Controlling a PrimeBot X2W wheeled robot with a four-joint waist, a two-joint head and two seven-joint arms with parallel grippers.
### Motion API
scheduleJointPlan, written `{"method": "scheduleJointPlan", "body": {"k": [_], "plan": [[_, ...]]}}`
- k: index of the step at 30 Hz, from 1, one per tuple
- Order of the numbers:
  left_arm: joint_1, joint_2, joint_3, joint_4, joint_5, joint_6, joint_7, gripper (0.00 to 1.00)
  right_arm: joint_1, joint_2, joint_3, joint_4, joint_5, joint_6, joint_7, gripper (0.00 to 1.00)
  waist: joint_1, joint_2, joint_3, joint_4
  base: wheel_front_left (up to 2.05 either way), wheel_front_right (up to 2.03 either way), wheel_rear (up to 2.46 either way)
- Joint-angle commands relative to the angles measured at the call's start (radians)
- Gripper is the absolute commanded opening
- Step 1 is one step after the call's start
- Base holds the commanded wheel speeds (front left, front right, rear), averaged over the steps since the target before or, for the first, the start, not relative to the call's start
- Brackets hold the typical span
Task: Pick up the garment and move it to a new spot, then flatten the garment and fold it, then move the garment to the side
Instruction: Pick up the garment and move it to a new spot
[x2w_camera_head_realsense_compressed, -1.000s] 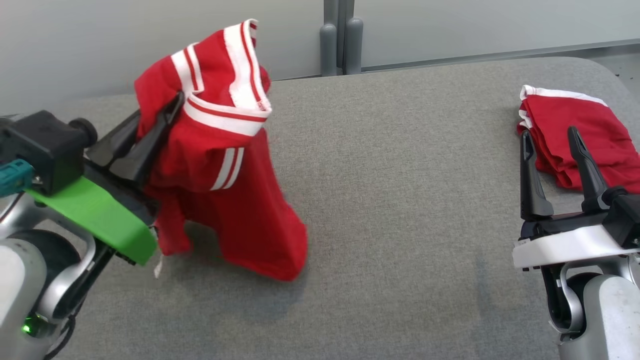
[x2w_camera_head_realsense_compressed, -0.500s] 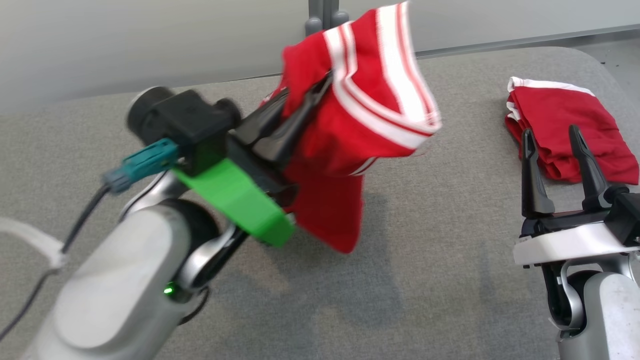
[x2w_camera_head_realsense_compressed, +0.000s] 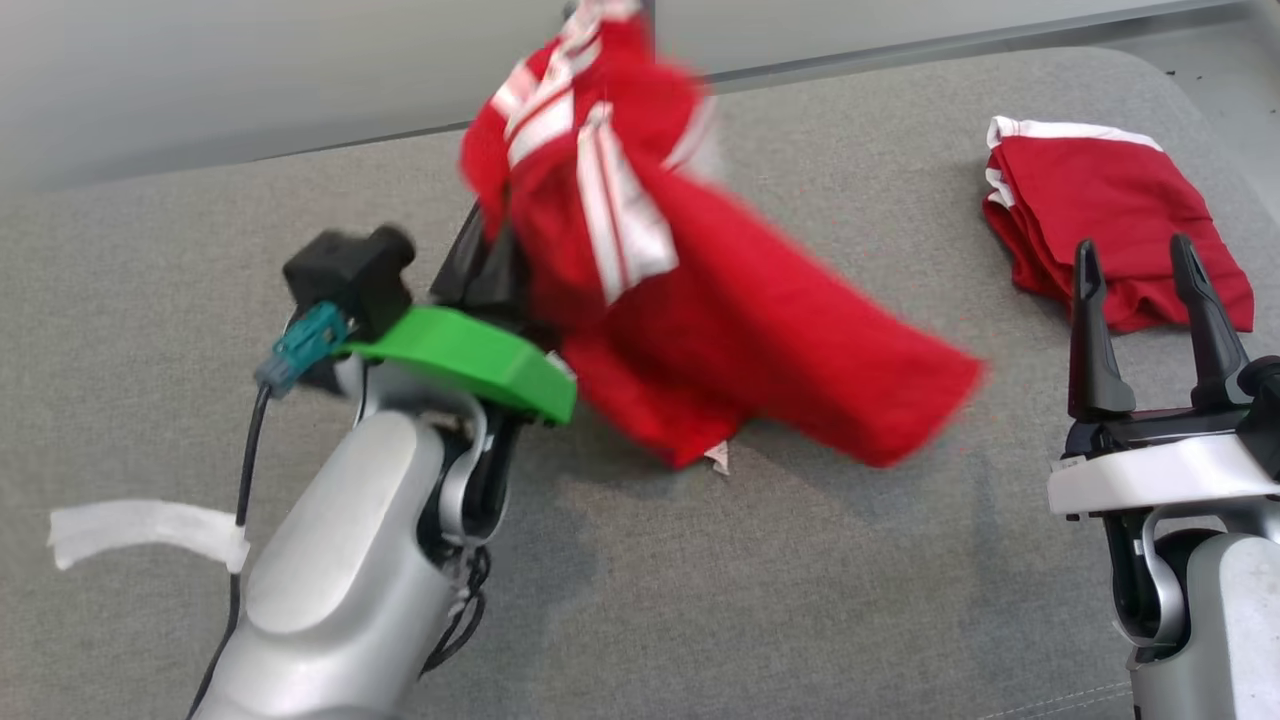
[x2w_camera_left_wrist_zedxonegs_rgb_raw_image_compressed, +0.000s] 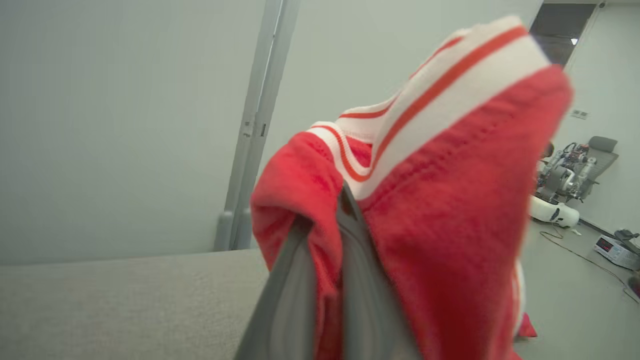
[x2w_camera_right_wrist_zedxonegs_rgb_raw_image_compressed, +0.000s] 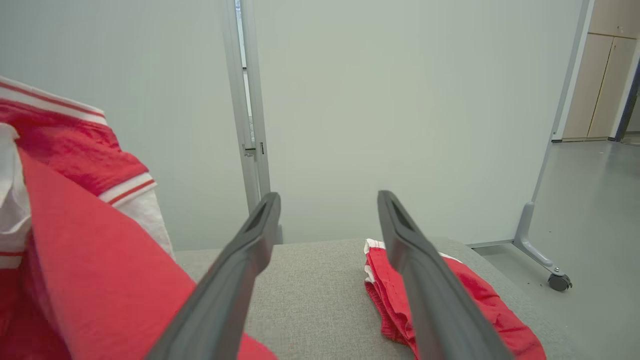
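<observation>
Red cloth first: the red garment (x2w_camera_head_realsense_compressed: 700, 330) with white-striped trim is bunched up and clamped in my left end effector (x2w_camera_left_wrist_zedxonegs_rgb_raw_image_compressed: 325, 215). In the left wrist view both dark fingers (x2w_camera_left_wrist_zedxonegs_rgb_raw_image_compressed: 360, 260) sit pressed together, with a fold of red fabric pinched between them and the white-and-red band (x2w_camera_left_wrist_zedxonegs_rgb_raw_image_compressed: 440, 95) flopped over the tips. In the head view it looks blurred. The upper part is lifted off the grey fabric tabletop (x2w_camera_head_realsense_compressed: 800, 560), and a long flap trails out toward the folded red garment (x2w_camera_head_realsense_compressed: 1100, 210), its lower edge low over the tabletop; I can't tell if it touches. A small white label (x2w_camera_head_realsense_compressed: 717, 457) hangs at the bottom edge.

The held garment is well left of the folded red garment, with bare tabletop between them and no contact. A green bracket (x2w_camera_head_realsense_compressed: 470, 360) and a black camera block (x2w_camera_head_realsense_compressed: 350, 265) ride on the left wrist, further left of the folded one. White tape (x2w_camera_head_realsense_compressed: 140, 530) is wrapped on the left arm's cable.

My right end effector (x2w_camera_head_realsense_compressed: 1134, 245) sits just on the near side of the folded red garment with fingers spread wide apart and nothing between them. In the right wrist view (x2w_camera_right_wrist_zedxonegs_rgb_raw_image_compressed: 328, 196) the folded piece (x2w_camera_right_wrist_zedxonegs_rgb_raw_image_compressed: 482, 305) lies behind the right-hand finger, and the held garment (x2w_camera_right_wrist_zedxonegs_rgb_raw_image_compressed: 75, 260) fills the left side.
</observation>
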Motion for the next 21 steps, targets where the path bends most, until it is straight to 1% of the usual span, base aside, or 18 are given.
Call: {"method": "scheduleJointPlan", "body": {"k": [1, 7, 8, 15, 16, 18, 19, 20, 21], "plan": [[0.027, 0.005, 0.021, 0.055, -0.018, 0.003, -0.021, 0.00, -0.010, -0.003, -0.004, -0.003, -0.009, 0.000, -0.004, 1.00, 0.0000, 0.0054, 0.014, -0.002, 0.00, 0.00, 0.00], [0.084, 0.015, 0.100, 0.315, -0.060, -0.014, -0.087, 0.00, -0.019, -0.003, 0.010, -0.002, -0.013, 0.000, 0.002, 1.00, 0.0000, 0.0054, 0.031, 0.009, 0.00, 0.00, 0.00], [0.088, 0.016, 0.118, 0.378, -0.064, -0.024, -0.097, 0.00, -0.024, -0.003, 0.016, 0.000, -0.014, 0.000, 0.003, 1.00, 0.0000, 0.0054, 0.033, 0.014, 0.00, 0.00, 0.00], [0.086, 0.020, 0.171, 0.532, -0.056, -0.053, -0.110, 0.00, -0.024, -0.003, 0.034, 0.005, -0.023, 0.000, 0.011, 1.00, 0.0000, 0.0054, 0.026, 0.032, 0.00, 0.00, 0.00], [0.083, 0.021, 0.180, 0.548, -0.055, -0.057, -0.109, 0.01, -0.024, -0.003, 0.036, 0.005, -0.022, 0.000, 0.013, 1.00, 0.0000, 0.0054, 0.024, 0.035, 0.00, 0.00, 0.00], [0.073, 0.026, 0.207, 0.566, -0.045, -0.059, -0.110, 0.44, -0.022, -0.003, 0.039, 0.003, -0.026, 0.000, 0.015, 1.00, 0.0000, 0.0054, 0.021, 0.040, 0.00, 0.00, 0.00], [0.074, 0.027, 0.218, 0.574, -0.041, -0.059, -0.110, 0.80, -0.020, -0.003, 0.040, 0.003, -0.027, 0.000, 0.015, 1.00, 0.0000, 0.0054, 0.018, 0.042, 0.00, 0.00, 0.00], [0.077, 0.029, 0.228, 0.584, -0.035, -0.061, -0.110, 1.00, -0.018, -0.003, 0.042, 0.003, -0.029, 0.000, 0.017, 1.00, 0.0000, 0.0054, 0.014, 0.044, 0.00, 0.00, 0.00], [0.087, 0.035, 0.238, 0.605, -0.019, -0.068, -0.110, 1.00, -0.013, -0.003, 0.047, 0.005, -0.029, 0.000, 0.021, 1.00, 0.0000, 0.0054, 0.004, 0.046, 0.00, 0.00, 0.00]]}}
